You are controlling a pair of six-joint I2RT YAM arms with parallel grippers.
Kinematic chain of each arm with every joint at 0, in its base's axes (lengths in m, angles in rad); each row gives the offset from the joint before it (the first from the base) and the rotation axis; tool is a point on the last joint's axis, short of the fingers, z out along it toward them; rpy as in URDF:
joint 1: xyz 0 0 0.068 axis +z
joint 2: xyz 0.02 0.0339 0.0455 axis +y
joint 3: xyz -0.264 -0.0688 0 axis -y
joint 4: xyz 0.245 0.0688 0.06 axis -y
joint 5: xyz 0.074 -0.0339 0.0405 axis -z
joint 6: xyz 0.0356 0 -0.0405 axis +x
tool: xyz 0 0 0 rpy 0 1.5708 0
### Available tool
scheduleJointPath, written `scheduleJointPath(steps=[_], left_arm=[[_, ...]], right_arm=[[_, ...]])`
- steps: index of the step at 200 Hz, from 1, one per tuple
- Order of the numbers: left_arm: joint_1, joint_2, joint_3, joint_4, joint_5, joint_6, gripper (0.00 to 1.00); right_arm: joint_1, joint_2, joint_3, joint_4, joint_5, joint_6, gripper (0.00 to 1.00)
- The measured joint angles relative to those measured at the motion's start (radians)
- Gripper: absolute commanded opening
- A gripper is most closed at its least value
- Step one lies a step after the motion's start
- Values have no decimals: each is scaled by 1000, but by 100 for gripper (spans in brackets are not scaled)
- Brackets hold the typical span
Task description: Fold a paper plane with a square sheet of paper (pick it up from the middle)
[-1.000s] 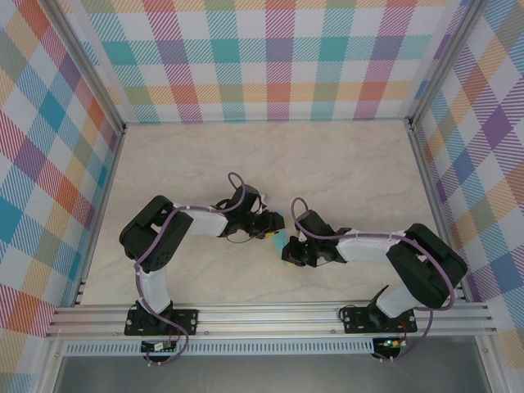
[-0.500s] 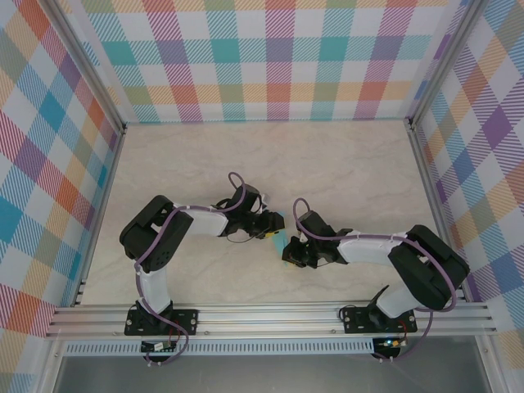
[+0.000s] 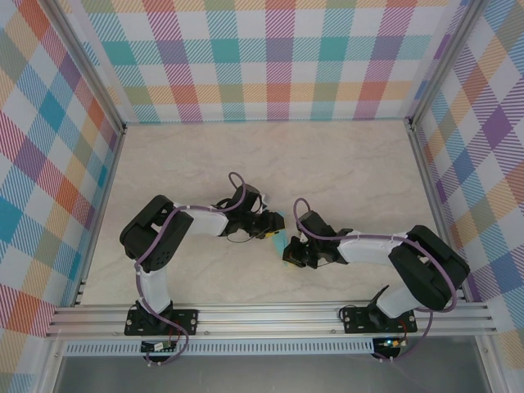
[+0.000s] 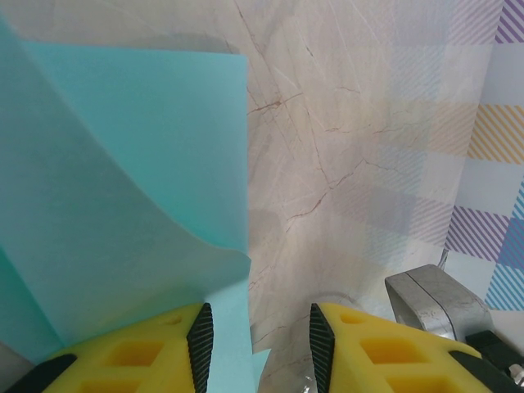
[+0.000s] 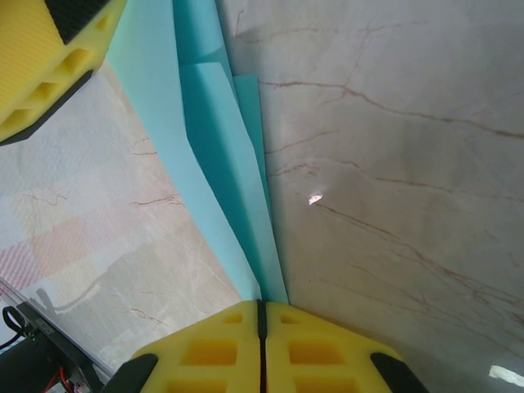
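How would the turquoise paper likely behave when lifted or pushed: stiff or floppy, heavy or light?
Probably floppy: the turquoise paper bows in a curve instead of lying flat. Likely very light: the right gripper holds its folded layers by one pinched tip. Pushed, it may buckle or slide on the smooth table.

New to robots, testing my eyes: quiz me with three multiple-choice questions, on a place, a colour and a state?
1. Where is the thin turquoise paper sheet?
A. middle of the pale marble-look table
B. far left corner
C. on a wall
2. Fingers of the right end effector are:
A. red
B. yellow
C. green
3. That end effector is:
A. wide open
B. shut, empty
C. shut on the sheet
Answers: A, it lies mid-table; B, yellow pads show; C, closed fingers pinch its edge.
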Motion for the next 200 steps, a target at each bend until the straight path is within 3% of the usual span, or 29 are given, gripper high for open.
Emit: scheduleJointPath(steps=[43,66,124,200], left_arm=[[0,0,0,0,0,0,39],[0,0,0,0,0,0,39],[0,0,0,0,0,1,39],[0,1,0,0,1,3,39]], right_arm=[[0,-8,-10,4,0,7,11],[0,-18,-17,-5,0,9,7],[-6,-18,-25,4,-10,42,11],[-6,-36,-2,-100,1,22,9]])
